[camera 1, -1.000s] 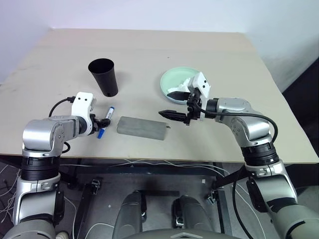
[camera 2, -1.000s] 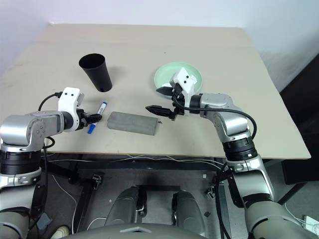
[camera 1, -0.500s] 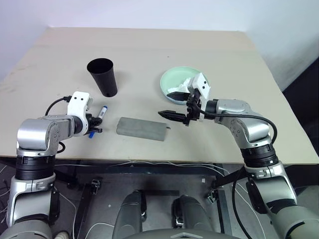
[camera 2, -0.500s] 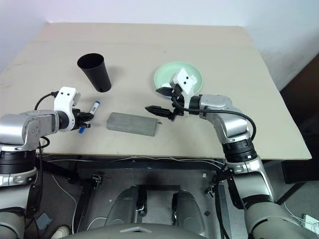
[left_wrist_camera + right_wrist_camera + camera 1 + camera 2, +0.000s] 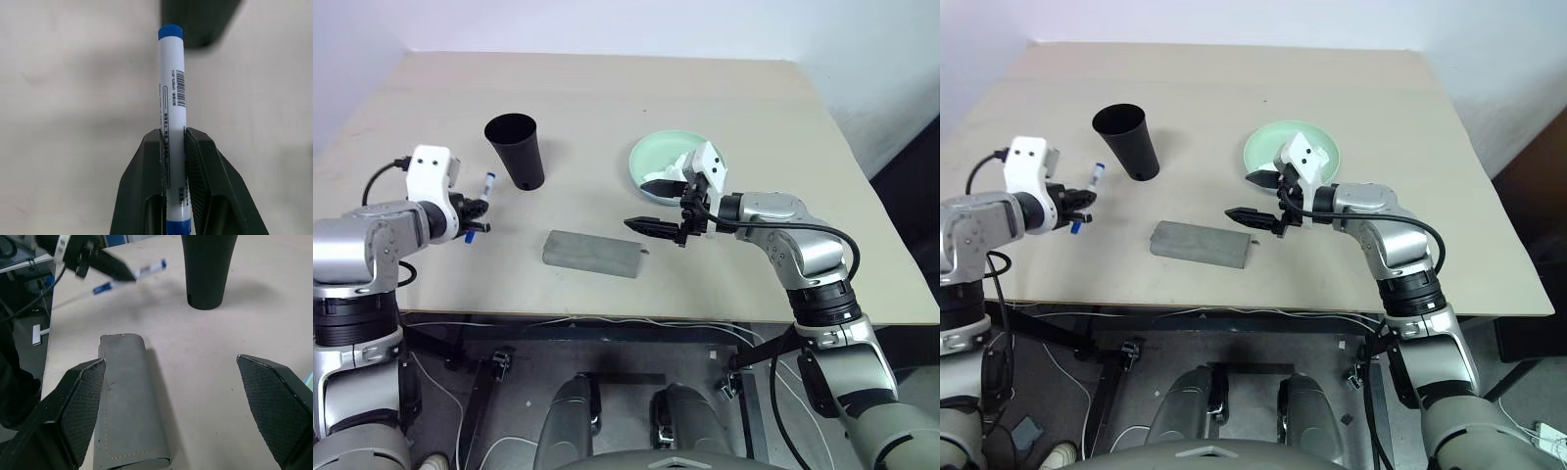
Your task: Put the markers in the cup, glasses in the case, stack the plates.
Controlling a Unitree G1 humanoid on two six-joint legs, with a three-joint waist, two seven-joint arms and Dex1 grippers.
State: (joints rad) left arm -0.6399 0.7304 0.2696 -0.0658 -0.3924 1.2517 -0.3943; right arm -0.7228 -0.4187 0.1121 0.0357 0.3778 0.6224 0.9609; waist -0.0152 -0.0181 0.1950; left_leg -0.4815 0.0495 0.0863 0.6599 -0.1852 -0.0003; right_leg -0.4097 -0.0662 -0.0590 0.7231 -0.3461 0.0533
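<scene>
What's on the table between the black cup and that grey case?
Nothing: between the cup and the case there is only bare table, as the left eye view and the right wrist view both show.

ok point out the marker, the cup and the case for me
marker (image 5: 172, 98): left wrist view, on the white barrel.
cup (image 5: 519, 157): left eye view, on the black side wall.
case (image 5: 592, 254): left eye view, middle of the grey top.
</scene>
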